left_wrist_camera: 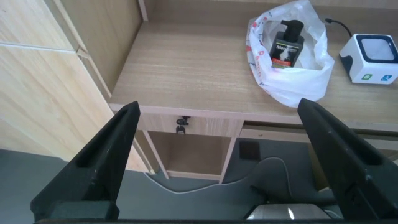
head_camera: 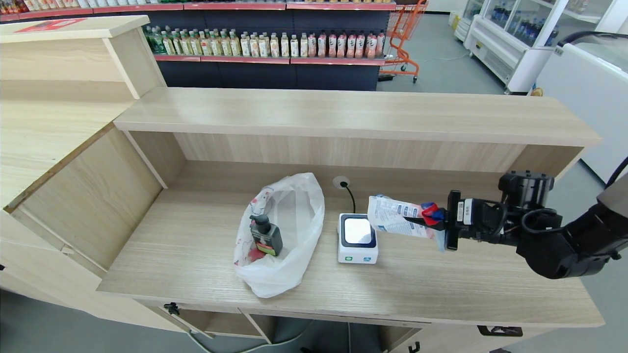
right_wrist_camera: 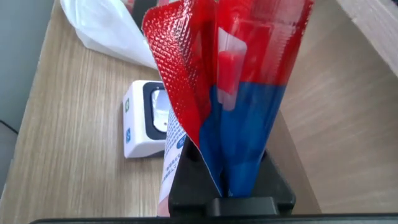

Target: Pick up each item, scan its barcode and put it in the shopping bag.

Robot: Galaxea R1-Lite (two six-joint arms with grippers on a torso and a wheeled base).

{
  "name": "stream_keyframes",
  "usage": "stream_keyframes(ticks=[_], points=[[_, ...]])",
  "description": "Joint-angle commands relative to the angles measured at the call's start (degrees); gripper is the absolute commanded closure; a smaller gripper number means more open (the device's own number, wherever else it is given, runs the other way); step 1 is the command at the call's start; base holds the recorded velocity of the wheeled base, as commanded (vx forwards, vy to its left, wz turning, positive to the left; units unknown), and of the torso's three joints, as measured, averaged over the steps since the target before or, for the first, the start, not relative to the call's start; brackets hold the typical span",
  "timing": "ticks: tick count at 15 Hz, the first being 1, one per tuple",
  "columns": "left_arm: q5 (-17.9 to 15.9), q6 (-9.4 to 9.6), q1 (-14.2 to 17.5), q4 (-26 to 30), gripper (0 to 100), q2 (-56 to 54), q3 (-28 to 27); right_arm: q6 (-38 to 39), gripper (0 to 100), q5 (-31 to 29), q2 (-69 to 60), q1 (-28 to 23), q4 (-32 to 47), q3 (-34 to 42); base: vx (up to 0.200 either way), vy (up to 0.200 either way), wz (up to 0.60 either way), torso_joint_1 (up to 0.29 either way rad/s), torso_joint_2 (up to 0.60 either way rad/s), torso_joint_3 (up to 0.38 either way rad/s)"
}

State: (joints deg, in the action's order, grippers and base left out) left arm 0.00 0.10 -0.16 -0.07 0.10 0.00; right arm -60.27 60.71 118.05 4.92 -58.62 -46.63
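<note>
Right claw (head_camera: 428, 217), centre right of the head view: clenched on the red-and-blue sealed end of a packet (head_camera: 392, 214). Packet carried clear of the bench (head_camera: 196, 264), roughly level, white printed body pointing toward frame left. Free end just beside the upper right corner of the scanner (head_camera: 357, 238); contact with it not determinable.

Scanner: white box with a dark-rimmed glass top, standing on the bench at frame centre. Two small marks, green and blue, on the near face. Black cable (head_camera: 350, 196) running from behind the box to a round port in the bench, further up the frame.

Shopping bag (head_camera: 306, 215): white plastic, mouth open, lying on the bench just left of the scanner and apart from it. Inside: dark pump bottle (head_camera: 266, 236) with a red-and-green label, pump head toward the top of the frame. Standing or leaning not determinable.

Left claw (left_wrist_camera: 219, 109), as seen from the left wrist: released, dark fingers (left_wrist_camera: 106, 168) spread wide, nothing between them. Position: off the near edge of the bench, above the level of its top, well apart from the shopping bag.

Right wrist view: crimped red edge of the packet pinched at the claw, scanner and shopping bag beyond on the bench.
</note>
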Motion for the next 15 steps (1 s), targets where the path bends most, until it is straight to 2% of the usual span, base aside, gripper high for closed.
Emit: stream_keyframes(ticks=[1, 15], points=[[0.0, -0.01, 0.0, 0.0, 0, 0.0, 0.0, -0.1, 100, 0.6, 2.8, 0.2, -0.3, -0.5, 0.000, 0.000, 0.00, 0.000, 0.00, 0.000], [0.0, -0.01, 0.0, 0.0, 0, 0.0, 0.0, -1.2, 100, 0.9, 10.8, 2.7, -0.4, -10.3, 0.000, 0.000, 0.00, 0.000, 0.00, 0.000]])
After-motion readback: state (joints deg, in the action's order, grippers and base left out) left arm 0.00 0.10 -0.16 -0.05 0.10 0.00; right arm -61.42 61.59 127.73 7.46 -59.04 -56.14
